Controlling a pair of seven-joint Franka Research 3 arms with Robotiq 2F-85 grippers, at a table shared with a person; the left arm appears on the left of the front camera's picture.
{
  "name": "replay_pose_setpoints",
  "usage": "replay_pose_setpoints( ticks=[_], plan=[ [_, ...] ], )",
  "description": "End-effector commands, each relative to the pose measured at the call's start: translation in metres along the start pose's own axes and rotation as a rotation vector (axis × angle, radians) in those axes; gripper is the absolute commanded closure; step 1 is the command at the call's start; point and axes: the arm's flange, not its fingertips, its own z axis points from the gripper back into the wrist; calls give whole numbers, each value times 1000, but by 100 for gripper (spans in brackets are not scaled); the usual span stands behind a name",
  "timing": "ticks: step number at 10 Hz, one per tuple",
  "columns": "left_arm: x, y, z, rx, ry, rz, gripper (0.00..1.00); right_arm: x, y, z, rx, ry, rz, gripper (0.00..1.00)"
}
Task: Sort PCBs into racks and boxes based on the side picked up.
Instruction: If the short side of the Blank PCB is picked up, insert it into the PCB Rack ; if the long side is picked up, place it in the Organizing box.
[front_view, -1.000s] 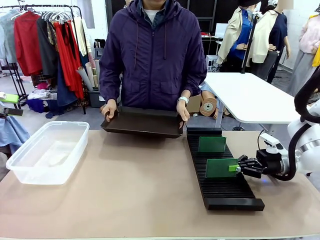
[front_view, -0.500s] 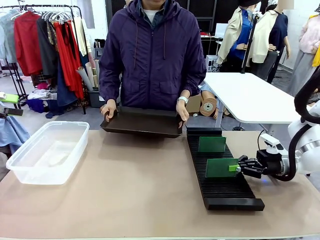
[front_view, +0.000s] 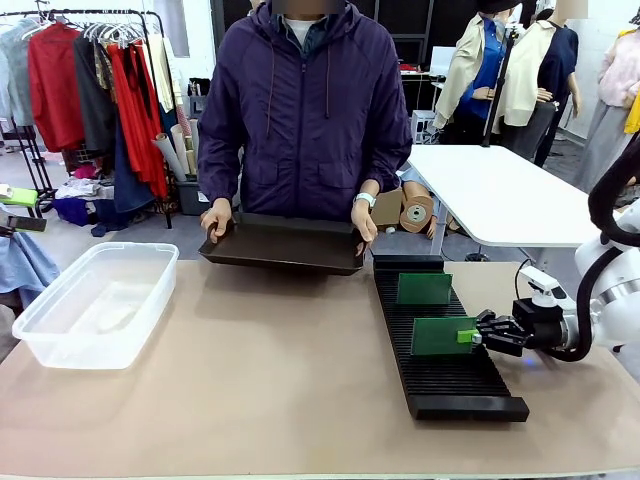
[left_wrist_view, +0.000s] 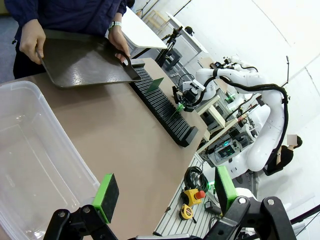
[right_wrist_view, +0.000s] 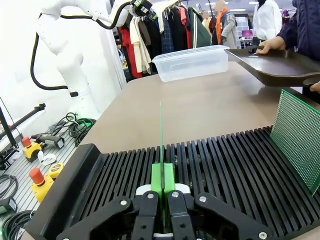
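Observation:
A long black rack (front_view: 440, 345) lies on the right side of the table. Two green PCBs stand upright in its slots: a far one (front_view: 424, 289) and a nearer one (front_view: 443, 336). My right gripper (front_view: 468, 337) is shut on the nearer board's right edge. In the right wrist view that PCB (right_wrist_view: 161, 135) shows edge-on between the shut green pads of my right gripper (right_wrist_view: 162, 181), and the other PCB (right_wrist_view: 299, 140) stands to the right. My left gripper (left_wrist_view: 165, 192) hangs open and empty above the clear box (left_wrist_view: 30, 165), which sits at the table's left (front_view: 95, 300).
A person at the far side holds a shallow black tray (front_view: 285, 245) by both handles, just above the table's far edge. The middle of the tan table (front_view: 260, 370) is bare. Cables and emergency-stop buttons (right_wrist_view: 35, 177) lie on a slatted metal surface beside the table.

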Motion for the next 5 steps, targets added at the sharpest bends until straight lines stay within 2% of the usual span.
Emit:
replay_pose_setpoints(
  ticks=[1, 5],
  plan=[
    [1, -2, 0, -4, -3, 5, 0, -8, -3, 1, -5, 55, 13, 100],
    [1, -2, 0, -4, -3, 5, 0, -16, 11, -1, -70, 61, 39, 100]
  ],
)
